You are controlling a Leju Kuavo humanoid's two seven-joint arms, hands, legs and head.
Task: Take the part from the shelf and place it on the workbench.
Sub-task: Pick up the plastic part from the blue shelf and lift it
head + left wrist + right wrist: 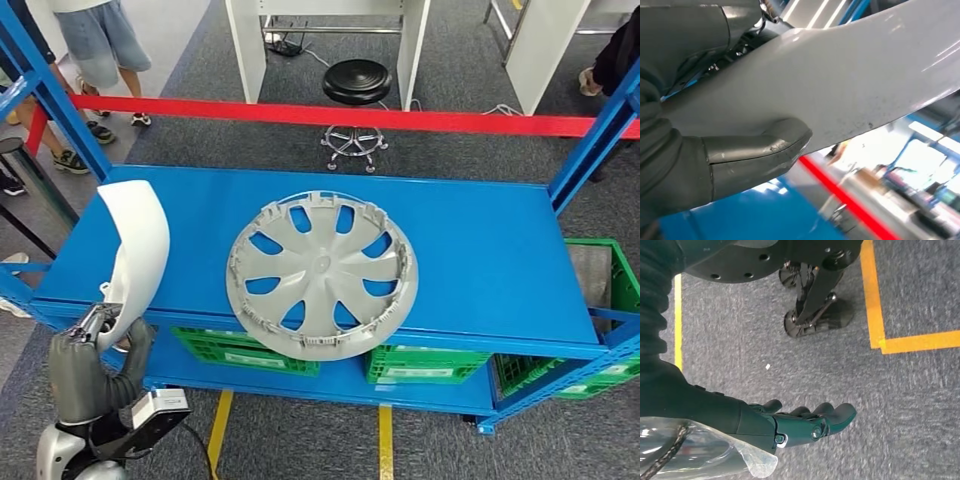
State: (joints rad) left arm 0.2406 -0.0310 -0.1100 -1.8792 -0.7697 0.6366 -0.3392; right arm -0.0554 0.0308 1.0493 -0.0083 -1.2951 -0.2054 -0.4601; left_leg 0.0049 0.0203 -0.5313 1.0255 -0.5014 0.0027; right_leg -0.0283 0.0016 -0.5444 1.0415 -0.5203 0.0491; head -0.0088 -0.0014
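A smooth, glossy white curved plastic shell part (138, 250) stands nearly upright at the left end of the flat blue metal shelf (483, 250), its long axis running up and down, the rounded top above and the narrower lower end down in the robot's left hand (94, 365). That grey hand grips the lower end; in the left wrist view its thick grey thumb (757, 155) presses flat on the part's pale surface (851, 80), which shows fine dark specks near its edge. To the right of the part, in the middle of the shelf, lies a round light-grey plastic wheel cover (322, 275), flat, with curved spokes and clip tabs around its rim, its near edge overhanging the shelf front. Green ribbed plastic crates (241, 350) sit on the level under the shelf. The right hand (806, 422) hangs over grey carpet floor (911, 405) marked with yellow lines, fingers extended and slightly apart, holding nothing.
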